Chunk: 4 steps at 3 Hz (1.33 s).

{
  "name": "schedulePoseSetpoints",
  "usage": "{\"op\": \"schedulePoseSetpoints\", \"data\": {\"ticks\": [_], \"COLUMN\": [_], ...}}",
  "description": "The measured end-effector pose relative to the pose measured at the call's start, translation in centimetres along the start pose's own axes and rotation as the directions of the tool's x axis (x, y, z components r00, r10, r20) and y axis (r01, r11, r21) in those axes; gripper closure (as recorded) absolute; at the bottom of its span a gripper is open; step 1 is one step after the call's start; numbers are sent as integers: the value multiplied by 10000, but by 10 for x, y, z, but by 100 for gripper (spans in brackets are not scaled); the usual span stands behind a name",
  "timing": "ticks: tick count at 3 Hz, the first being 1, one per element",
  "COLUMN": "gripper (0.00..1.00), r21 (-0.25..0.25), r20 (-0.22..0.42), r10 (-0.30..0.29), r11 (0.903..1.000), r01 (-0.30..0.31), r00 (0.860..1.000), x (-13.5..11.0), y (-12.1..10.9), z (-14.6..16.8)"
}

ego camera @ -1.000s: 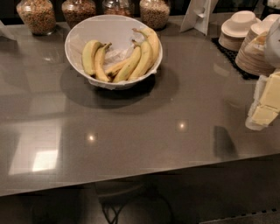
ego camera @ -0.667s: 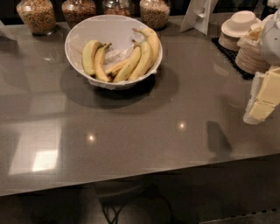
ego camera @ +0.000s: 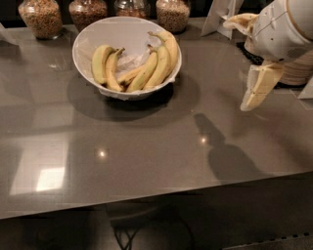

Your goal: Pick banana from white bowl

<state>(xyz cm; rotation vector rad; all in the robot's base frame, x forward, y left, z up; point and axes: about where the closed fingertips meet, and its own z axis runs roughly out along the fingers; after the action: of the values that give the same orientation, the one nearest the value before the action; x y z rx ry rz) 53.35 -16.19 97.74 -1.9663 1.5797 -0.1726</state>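
Note:
The white bowl (ego camera: 85,36) stands on the grey table at the back, left of centre, lined with crumpled white paper. Several bananas lie in it. The long, slim yellow banana (ego camera: 170,51) lies along the bowl's right side, next to another long one (ego camera: 147,72). A shorter, plumper pair (ego camera: 101,63) lies on the left, and a small thin banana (ego camera: 128,76) sits between. My gripper (ego camera: 253,95) hangs from the white arm at the right edge, pointing down. It is above the table, well right of the bowl, and holds nothing.
Glass jars of grains (ego camera: 40,17) line the back edge. A stack of cream plates and bowls (ego camera: 296,73) stands behind my arm at the right. A white card stand (ego camera: 219,14) is at the back right. The table's front edge (ego camera: 146,197) runs across the bottom.
My arm and gripper have moved left and further into view, towards the bowl's side of the table. Their shadow on the table has moved left too. The bananas and bowl have not moved.

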Motion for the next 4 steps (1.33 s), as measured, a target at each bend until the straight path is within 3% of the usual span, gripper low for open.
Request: {"op": "schedulePoseSetpoints", "data": {"ticks": [1, 2, 3, 4], "gripper": [0, 0, 0, 0], "r21": [901, 1416, 1669, 1661], "r20": [1013, 1857, 1679, 1681], "r10": [-2061, -4244, -4953, -4956], "r11": [9762, 9041, 8664, 8663], "r01": [1973, 4033, 4706, 4711], "r00": [9733, 8862, 8523, 8521], "x": [-36, -78, -79, -79], "y": [-44, -74, -78, -77], "z": [9, 14, 8, 8]}}
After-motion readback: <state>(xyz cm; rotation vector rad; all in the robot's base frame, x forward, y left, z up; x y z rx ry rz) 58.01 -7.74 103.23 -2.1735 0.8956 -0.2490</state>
